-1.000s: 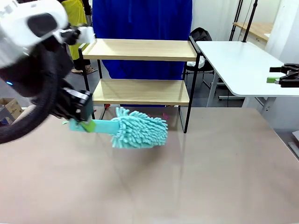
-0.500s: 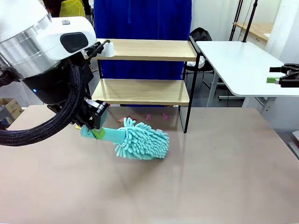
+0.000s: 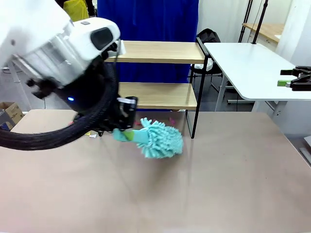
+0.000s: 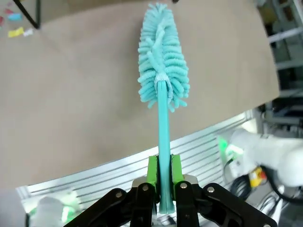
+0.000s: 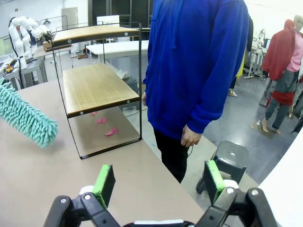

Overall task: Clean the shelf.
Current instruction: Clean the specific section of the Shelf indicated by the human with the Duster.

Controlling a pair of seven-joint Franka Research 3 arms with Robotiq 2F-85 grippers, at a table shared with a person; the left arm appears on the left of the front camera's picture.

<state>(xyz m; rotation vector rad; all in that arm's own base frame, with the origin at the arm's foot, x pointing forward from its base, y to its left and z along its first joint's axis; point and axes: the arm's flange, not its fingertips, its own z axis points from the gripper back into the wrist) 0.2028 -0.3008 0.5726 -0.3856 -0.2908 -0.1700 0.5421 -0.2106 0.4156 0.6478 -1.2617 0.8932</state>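
The shelf (image 3: 160, 51) stands at the table's far edge, two light wooden boards in a thin black frame; it also appears in the right wrist view (image 5: 94, 87). My left gripper (image 3: 124, 134) is shut on the handle of a teal fluffy duster (image 3: 163, 139), whose head hangs well above the table in front of the shelf's lower right. In the left wrist view the green pads (image 4: 152, 171) clamp the teal handle (image 4: 164, 137), and the duster head (image 4: 162, 61) points away. My right gripper (image 3: 295, 79) stays at the far right, open (image 5: 159, 182) and holding nothing.
Small pink scraps (image 5: 107, 128) lie on the table under the shelf, and coloured scraps (image 4: 16, 32) lie near its leg. A person in a blue hoodie (image 5: 194, 61) stands behind the shelf. A white side table (image 3: 252, 63) is at the right, a black stool (image 5: 229, 158) beyond.
My left arm has swung right and closer to the shelf, carrying the duster; its head has moved right, in front of the shelf's lower right. The right gripper has not moved.
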